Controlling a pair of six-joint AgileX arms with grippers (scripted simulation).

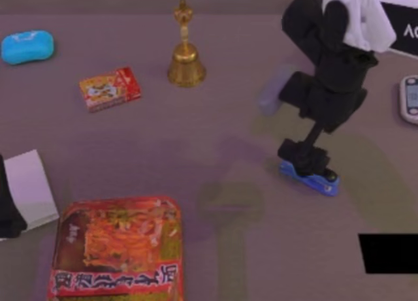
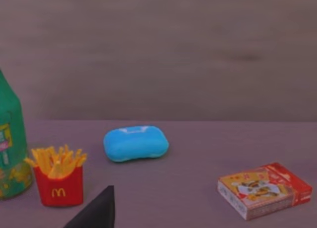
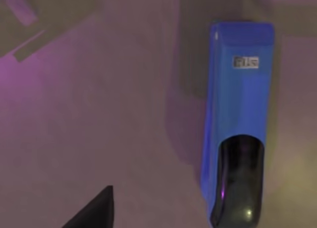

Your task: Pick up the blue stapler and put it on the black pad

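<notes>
The right gripper (image 1: 305, 158) sat directly over the blue stapler (image 1: 312, 177) — finger state could not be told — while the black pad (image 1: 388, 253) lay near-right; left arm parked at left edge.

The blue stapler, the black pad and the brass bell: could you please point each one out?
blue stapler (image 3: 240, 104): right wrist view, blue body.
black pad (image 1: 388, 253): top view, centre.
brass bell (image 1: 186, 69): top view, flared body.

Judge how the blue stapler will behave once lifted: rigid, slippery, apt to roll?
The blue stapler looks rigid and boxy, so it likely won't roll. Its smooth sides may be slightly slippery. Lying long and low under the right gripper, it should hardly tip.
</notes>
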